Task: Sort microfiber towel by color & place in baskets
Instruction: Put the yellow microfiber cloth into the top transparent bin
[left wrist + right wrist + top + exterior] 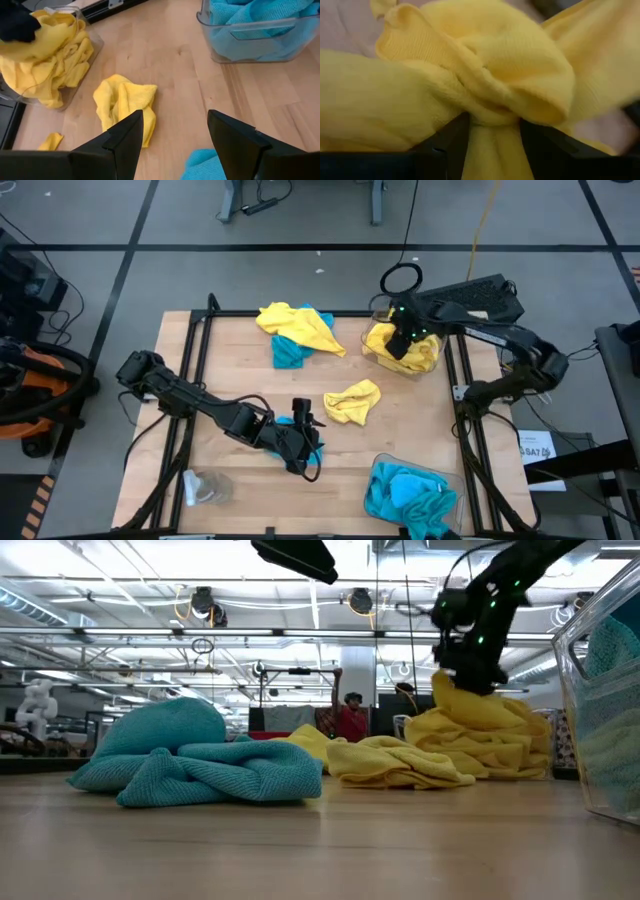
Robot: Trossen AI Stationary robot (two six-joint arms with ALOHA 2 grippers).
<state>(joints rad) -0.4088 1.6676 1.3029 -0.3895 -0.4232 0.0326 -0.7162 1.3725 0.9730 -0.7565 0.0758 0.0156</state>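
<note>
My right gripper is over the far-right basket, a clear bin heaped with yellow towels, and is shut on a yellow towel. My left gripper is open and hovers above a crumpled turquoise towel lying on the table's near middle, with no touch showing. One loose yellow towel lies crumpled at mid-table. A mixed yellow and turquoise heap sits near the far edge. The near-right basket holds turquoise towels. My right gripper pinches a bunched fold of the yellow towel between its two fingers, coming from above and pointing down. The cloth swells out past the fingers. The towel's lower part rests on the yellow pile in the basket.
A small clear glassy object lies near the table's near-left corner. Black frame rails run along the table's left and right sides. Bare wood shows between the towels at mid-table. People stand in the room far behind.
</note>
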